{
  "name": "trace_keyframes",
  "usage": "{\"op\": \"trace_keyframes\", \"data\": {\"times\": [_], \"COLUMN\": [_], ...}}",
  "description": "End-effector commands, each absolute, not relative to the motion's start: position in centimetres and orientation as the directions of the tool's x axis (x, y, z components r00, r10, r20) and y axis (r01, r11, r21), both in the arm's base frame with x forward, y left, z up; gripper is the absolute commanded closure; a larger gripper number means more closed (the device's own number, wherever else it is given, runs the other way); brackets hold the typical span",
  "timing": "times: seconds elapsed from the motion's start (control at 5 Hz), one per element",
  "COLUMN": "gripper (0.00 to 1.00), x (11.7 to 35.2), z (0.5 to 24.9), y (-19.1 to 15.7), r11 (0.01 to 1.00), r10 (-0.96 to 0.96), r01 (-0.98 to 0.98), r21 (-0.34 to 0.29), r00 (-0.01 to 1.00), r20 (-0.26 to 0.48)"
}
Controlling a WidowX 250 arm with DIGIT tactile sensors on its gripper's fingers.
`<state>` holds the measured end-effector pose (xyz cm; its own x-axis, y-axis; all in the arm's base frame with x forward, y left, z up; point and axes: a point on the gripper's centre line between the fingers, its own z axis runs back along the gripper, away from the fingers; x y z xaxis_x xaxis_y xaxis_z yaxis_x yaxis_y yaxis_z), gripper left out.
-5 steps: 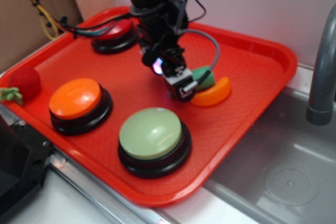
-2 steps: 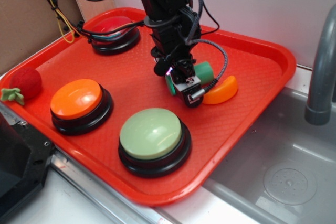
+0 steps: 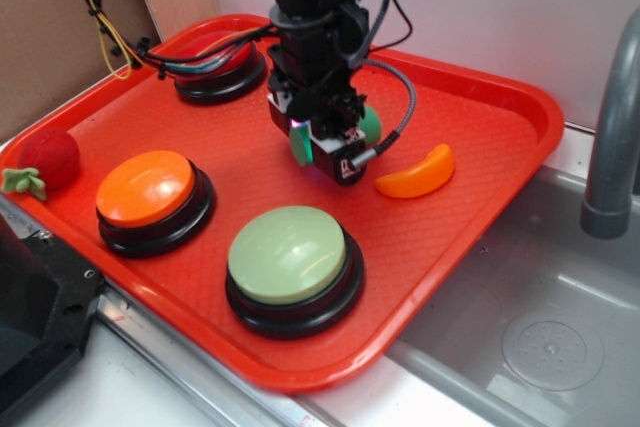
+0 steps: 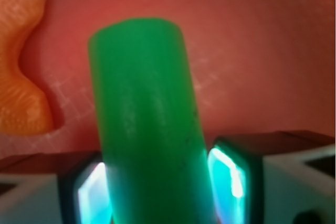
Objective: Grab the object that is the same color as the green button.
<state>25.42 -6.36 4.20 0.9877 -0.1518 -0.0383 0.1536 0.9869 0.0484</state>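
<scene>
Gripper is pinching green cylinder between both pads above red tray, at 12 o'clock from green button, orange slice lying at its 3 o'clock.

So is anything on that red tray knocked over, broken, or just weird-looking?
Nothing looks broken or spilled. The gripper is shut on the green cylinder, with the orange slice lying apart beside it. One oddity: a red strawberry toy sits on the tray's left rim rather than inside it.
</scene>
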Motion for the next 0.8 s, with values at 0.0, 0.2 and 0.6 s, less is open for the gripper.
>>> {"op": "trace_keyframes", "data": {"times": [0.0, 0.2, 0.6], "gripper": [1.00, 1.00, 1.00], "x": [24.5, 23.6, 22.5], "z": [14.0, 17.4, 18.9], "y": [-0.1, 2.8, 2.9], "r11": [0.999, 0.993, 0.984], "r10": [0.021, 0.109, 0.166], "r01": [-0.022, -0.113, -0.173], "r21": [0.042, 0.037, 0.037], "r00": [0.999, 0.989, 0.976], "r20": [0.026, 0.100, 0.139]}}
